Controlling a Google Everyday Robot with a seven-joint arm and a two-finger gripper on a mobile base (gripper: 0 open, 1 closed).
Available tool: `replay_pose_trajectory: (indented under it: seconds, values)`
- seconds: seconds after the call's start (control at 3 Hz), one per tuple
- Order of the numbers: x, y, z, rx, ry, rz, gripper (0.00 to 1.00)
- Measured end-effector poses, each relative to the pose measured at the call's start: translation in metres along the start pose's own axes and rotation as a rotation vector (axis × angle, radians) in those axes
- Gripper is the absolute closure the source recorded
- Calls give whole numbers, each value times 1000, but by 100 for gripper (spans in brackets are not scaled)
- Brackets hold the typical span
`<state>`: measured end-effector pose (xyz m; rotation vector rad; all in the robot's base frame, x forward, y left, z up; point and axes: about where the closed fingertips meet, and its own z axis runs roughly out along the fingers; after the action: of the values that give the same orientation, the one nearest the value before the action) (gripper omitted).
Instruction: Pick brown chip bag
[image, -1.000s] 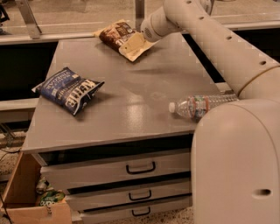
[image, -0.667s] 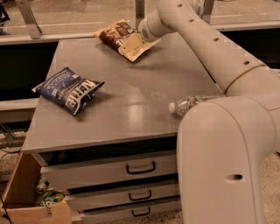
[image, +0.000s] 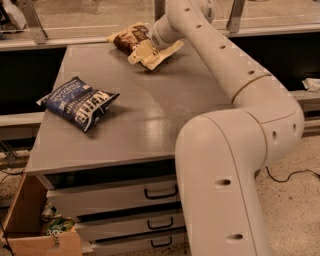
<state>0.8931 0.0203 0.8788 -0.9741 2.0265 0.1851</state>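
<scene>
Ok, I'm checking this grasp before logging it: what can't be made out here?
All in the camera view:
The gripper, at the brown chip bag on the far edge of the table: its hold, masked by the arm.
The table's right side: behind the arm.
The cardboard box: cut off by the bottom-left corner.

Blue bag (image: 77, 102): "Kettle" (jaws at brown bag (image: 131, 39)).
</scene>
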Motion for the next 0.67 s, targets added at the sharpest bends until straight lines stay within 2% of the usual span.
replay_pose_trajectory:
  seconds: [0.33,0.67]
  values:
    - [6,10,18,-19,47,14,15]
    - [12,13,25,-23,80,25,39]
